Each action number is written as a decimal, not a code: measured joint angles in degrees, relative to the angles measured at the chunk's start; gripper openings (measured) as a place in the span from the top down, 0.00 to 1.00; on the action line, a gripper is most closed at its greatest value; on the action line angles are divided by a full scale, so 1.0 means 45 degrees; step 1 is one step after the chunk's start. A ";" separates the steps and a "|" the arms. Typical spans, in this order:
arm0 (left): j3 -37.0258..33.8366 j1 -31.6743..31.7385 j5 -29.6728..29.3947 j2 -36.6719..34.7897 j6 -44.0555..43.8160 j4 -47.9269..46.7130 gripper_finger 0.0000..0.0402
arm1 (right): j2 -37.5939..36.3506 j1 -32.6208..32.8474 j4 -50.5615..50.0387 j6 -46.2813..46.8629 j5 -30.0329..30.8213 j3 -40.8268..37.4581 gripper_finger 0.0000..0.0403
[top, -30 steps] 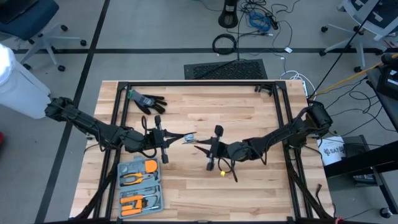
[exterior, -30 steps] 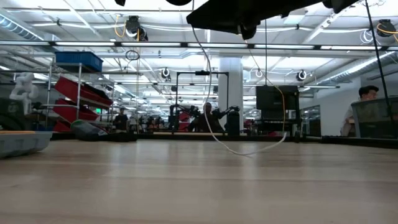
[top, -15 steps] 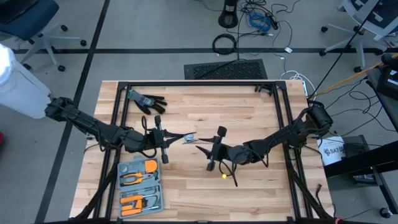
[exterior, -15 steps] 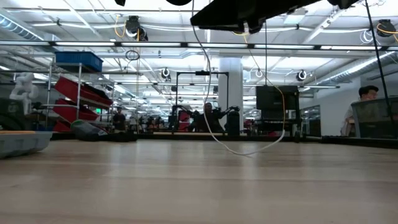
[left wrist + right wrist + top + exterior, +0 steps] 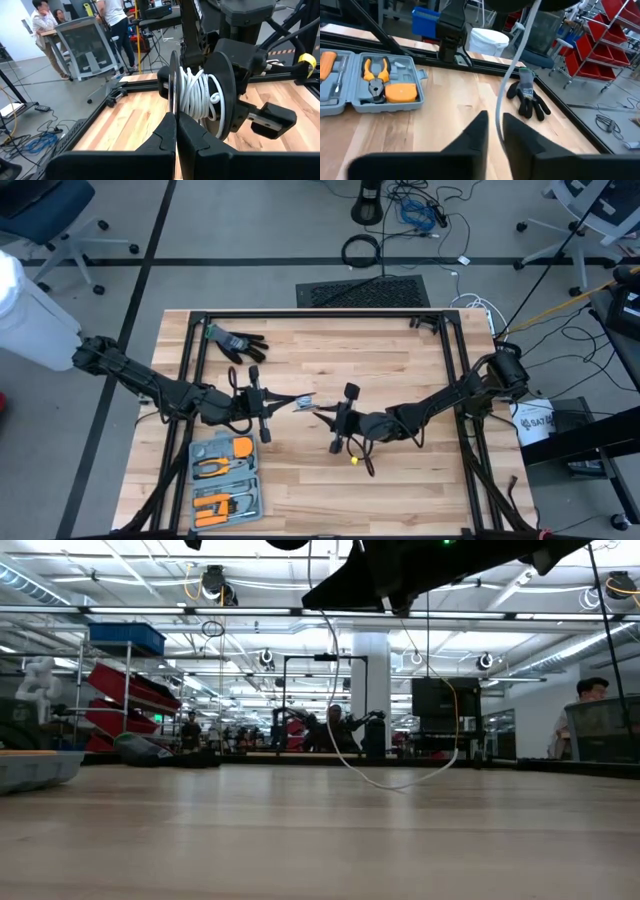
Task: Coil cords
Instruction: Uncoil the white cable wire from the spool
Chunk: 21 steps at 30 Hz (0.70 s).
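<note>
A: Left wrist view: white cord (image 5: 197, 97) is seen wound on a black spool (image 5: 215, 95) held above mid-tabletop (image 5: 400, 360), where the left hand (image 5: 176, 131) is pressed together on the spool's rim.

B: And the right hand (image 5: 494, 131)?

A: Its fingers are nearly closed around the hanging cord; a firm pinch cannot be confirmed.

B: Then slack could be lost, and the loose end (image 5: 390, 780) could be snagged or unwound.

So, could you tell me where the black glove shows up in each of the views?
High view: black glove, upper left of the table.
Low view: cannot make it out.
Left wrist view: not in it.
Right wrist view, lying on the table.
Shared landmark: grey tool case.
</note>
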 joint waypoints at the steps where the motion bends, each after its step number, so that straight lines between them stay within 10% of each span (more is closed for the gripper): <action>1: 0.0000 0.0000 0.0000 0.0000 0.0004 -0.0072 1.00 | -0.0004 0.0000 -0.0048 -0.0007 0.0023 0.0000 0.94; 21: 0.0005 0.0000 0.0009 0.0000 0.0009 -0.1329 1.00 | -0.2448 0.1341 -0.3692 0.1523 0.2386 -0.0005 1.00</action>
